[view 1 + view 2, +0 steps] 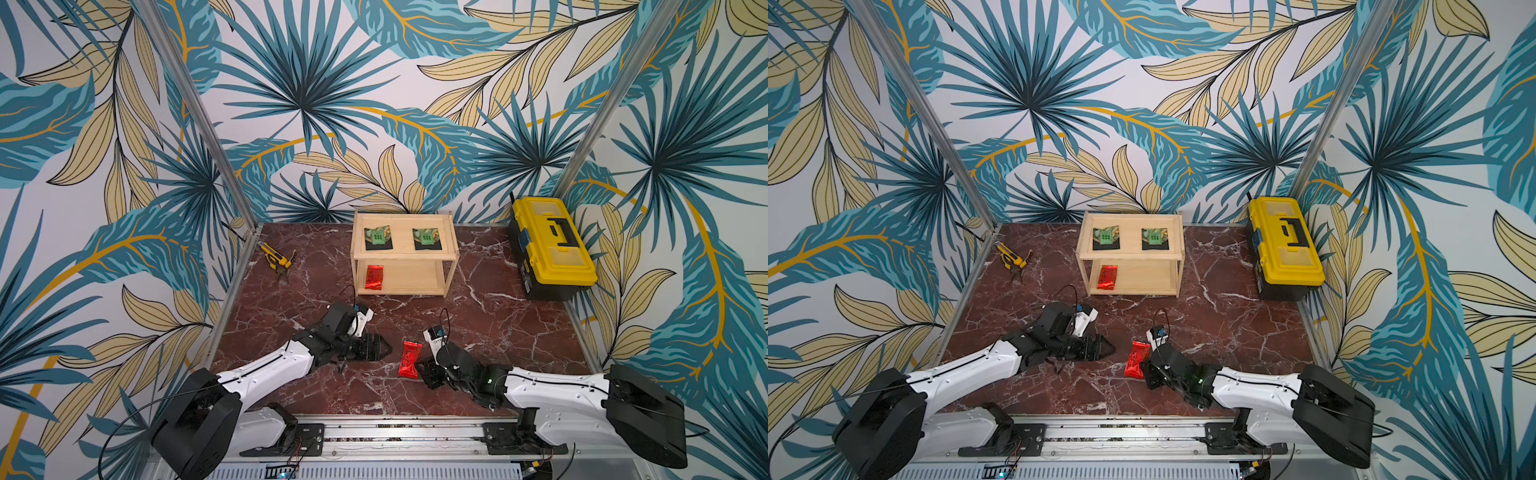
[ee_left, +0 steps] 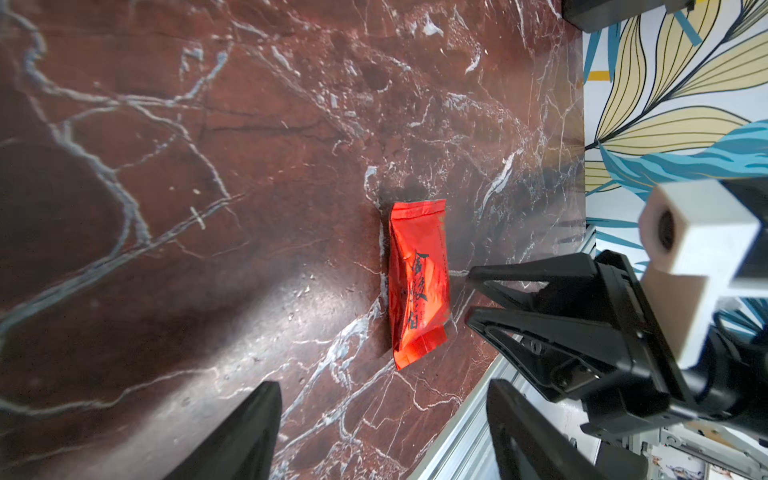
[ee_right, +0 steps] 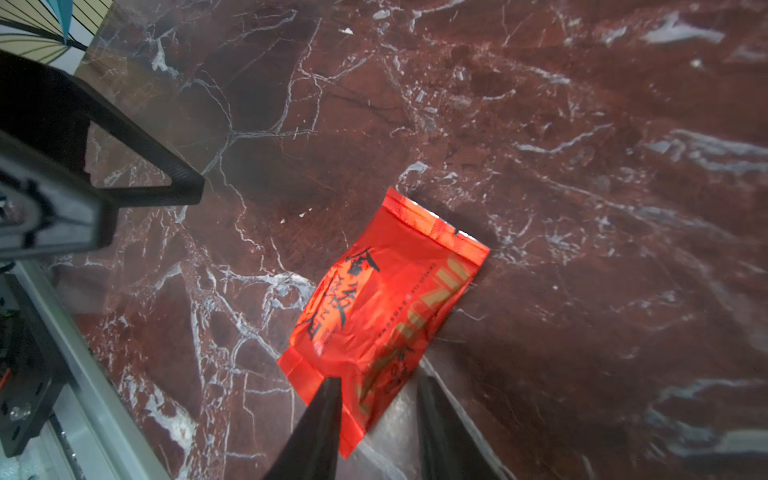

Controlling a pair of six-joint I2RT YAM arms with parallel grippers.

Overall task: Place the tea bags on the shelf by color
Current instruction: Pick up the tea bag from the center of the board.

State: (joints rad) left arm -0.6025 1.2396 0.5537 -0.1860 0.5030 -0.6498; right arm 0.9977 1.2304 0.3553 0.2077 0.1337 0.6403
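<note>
Red tea bag (image 3: 386,307) between right gripper (image 3: 378,399) jaws

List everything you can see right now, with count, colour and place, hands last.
green tea bags: two, green-gold, shelf top tray.
red tea bag: one, lower tier, left end.
loose red tea bag: one, on marble table, between the hands.
toolbox: one, yellow-black, back right.
hand tools: yellow-black, back left.
left hand: open, empty.
right hand: fingers straddle the loose red tea bag's end, not closed.
</note>
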